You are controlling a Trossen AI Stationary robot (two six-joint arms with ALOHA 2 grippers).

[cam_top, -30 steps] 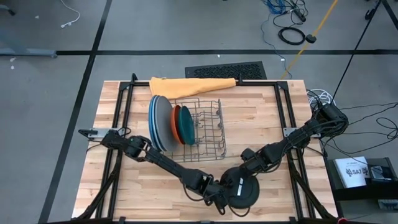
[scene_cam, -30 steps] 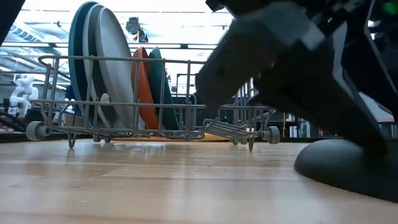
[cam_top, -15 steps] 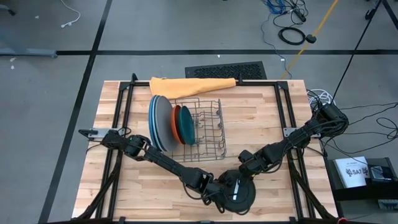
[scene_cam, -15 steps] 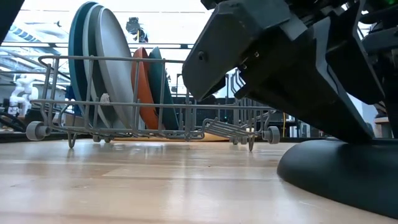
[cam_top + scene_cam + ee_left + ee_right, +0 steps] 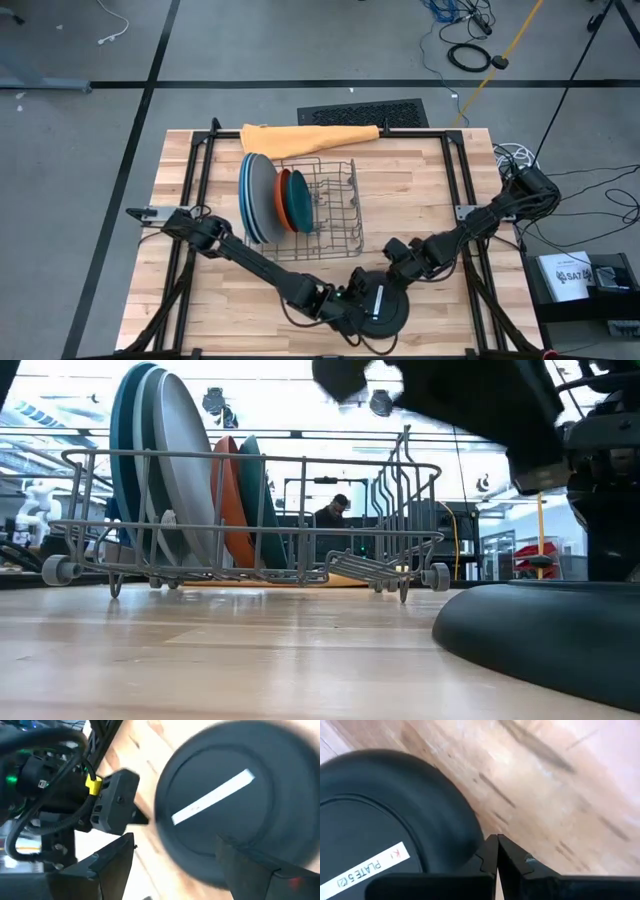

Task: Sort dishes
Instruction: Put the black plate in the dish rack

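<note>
Black plate lies flat on the bench at 5 o'clock from the rack. Right claw clenched by its rim; left claw spread wide over it. Risk — a shallow rim grab lets it skid off.

The pale wood-plank counter carries three things — a wire dish rack near its middle, a folded orange cloth along its far edge, and a black plate near its front edge.
</note>
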